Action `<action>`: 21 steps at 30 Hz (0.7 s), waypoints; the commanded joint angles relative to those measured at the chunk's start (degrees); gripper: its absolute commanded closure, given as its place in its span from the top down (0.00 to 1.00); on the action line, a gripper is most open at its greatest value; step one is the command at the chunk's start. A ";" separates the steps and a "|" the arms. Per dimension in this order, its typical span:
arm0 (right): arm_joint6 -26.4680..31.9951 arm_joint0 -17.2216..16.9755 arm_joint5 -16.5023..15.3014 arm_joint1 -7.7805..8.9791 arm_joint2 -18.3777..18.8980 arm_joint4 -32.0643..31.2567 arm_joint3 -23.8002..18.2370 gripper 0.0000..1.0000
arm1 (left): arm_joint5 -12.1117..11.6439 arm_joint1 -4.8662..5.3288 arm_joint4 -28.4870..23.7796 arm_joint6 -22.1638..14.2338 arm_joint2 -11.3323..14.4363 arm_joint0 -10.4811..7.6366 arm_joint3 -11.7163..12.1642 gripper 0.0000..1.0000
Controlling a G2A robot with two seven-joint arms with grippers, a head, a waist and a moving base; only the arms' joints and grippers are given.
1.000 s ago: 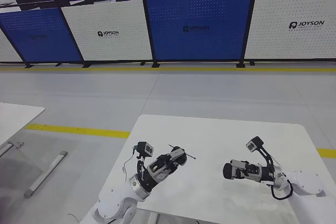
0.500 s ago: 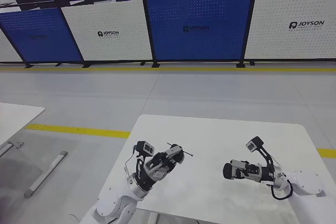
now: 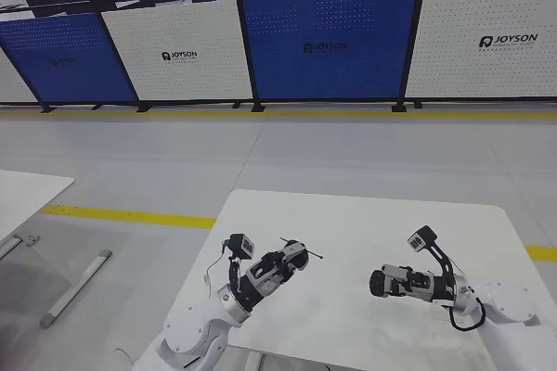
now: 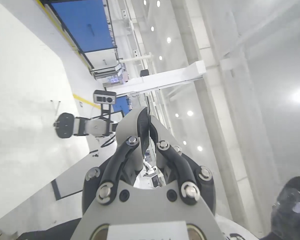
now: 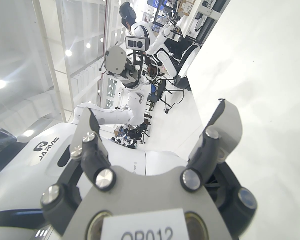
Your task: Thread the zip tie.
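A thin black zip tie (image 3: 312, 254) sticks out on both sides of my left gripper (image 3: 295, 253), which is shut on it above the white table's (image 3: 371, 218) front left part. In the left wrist view the left gripper (image 4: 148, 113) has its pads pressed together, and the tie itself is hidden. My right gripper (image 3: 378, 283) hovers near the table's front right, pointing at the left one, a clear gap apart. It stands open (image 5: 157, 112) with nothing between its fingers. From the right wrist view the zip tie (image 5: 101, 66) pokes out beside the far-off left gripper (image 5: 116, 62).
The table's left edge (image 3: 200, 269) runs close to the left arm. A second white table (image 3: 19, 199) stands across the floor at the far left. Bare tabletop lies between and behind the two grippers.
My left gripper has shifted slightly back and to the left with the zip tie in it. The right arm has not moved.
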 commanded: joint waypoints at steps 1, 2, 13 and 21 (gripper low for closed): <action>0.00 0.00 0.00 0.00 0.00 0.00 0.00 1.00 | 0.82 -0.19 2.07 1.28 1.89 -1.30 2.18 0.00; 0.00 0.00 0.00 0.00 0.00 0.00 0.00 1.00 | 1.20 -0.32 3.40 2.18 3.01 -2.36 3.79 0.00; 0.00 0.00 0.00 0.00 0.00 0.00 0.00 1.00 | 2.19 -1.22 10.35 6.11 9.74 -6.94 11.90 0.00; 0.00 0.00 0.00 0.00 0.00 0.00 0.00 1.00 | 1.86 -1.25 12.10 7.52 9.95 -7.07 12.24 0.00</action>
